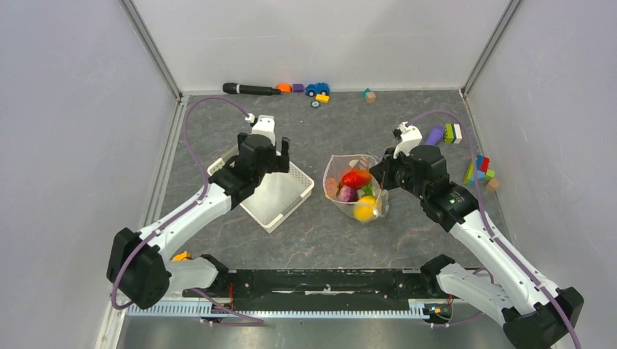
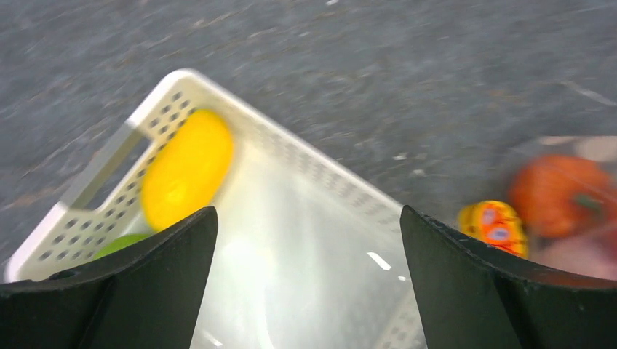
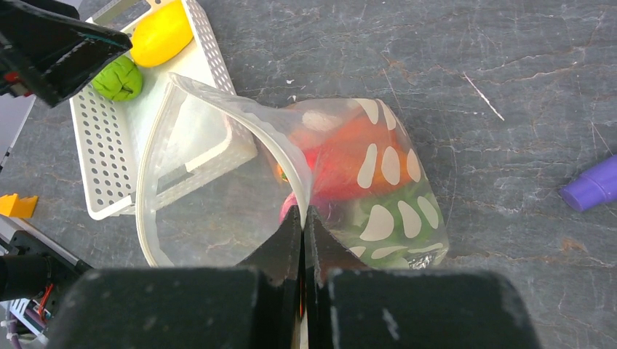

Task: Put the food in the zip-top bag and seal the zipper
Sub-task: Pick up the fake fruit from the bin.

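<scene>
The clear zip-top bag [image 1: 354,185] lies open on the table with its mouth towards the basket. Inside it I see food: a red chili [image 1: 355,177], a purple onion [image 1: 346,194] and a yellow-orange piece [image 1: 366,210]. My right gripper [image 3: 303,218] is shut on the bag's rim, holding the mouth up. The white zipper strip [image 3: 148,196] curves round the opening. My left gripper [image 2: 305,218] hangs open and empty over the white basket [image 2: 174,87]. In the basket lie a yellow mango [image 2: 187,167] and a green piece [image 3: 120,78].
A black stick [image 1: 251,89], a toy car [image 1: 317,89] and small blocks lie along the back wall. A purple object [image 1: 436,134] and coloured blocks [image 1: 480,171] sit at the right. A yellow block [image 3: 18,205] lies near the basket.
</scene>
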{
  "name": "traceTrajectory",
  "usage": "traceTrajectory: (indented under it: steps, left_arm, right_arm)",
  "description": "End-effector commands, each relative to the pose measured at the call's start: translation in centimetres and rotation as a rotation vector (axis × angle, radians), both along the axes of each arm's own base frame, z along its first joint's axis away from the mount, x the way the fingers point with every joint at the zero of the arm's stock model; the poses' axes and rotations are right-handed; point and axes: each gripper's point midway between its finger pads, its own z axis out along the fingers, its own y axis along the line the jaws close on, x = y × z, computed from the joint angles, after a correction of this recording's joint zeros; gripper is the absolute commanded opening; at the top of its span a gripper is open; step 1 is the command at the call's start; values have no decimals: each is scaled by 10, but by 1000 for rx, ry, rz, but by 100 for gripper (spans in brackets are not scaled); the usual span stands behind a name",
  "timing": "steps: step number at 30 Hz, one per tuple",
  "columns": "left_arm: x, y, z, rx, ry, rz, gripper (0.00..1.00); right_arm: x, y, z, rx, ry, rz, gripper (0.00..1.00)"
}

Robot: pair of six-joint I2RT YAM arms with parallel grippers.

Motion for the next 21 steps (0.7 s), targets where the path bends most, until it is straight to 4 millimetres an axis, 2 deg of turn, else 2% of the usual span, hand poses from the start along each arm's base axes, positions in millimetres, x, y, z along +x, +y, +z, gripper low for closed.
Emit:
traceTrajectory:
  steps: [1,10,21]
  left_arm:
    - [8,44,-26,107,32,195,100]
    - [18,83,-62,276,120,297,100]
    - [31,91,-90,306,198,206,100]
  right_arm:
    - [6,-4,7,-15,-48,-17,0]
    - [6,-5,-1,-43,-41,-7,0]
    - [7,-12,-8,-76,-34,-34,0]
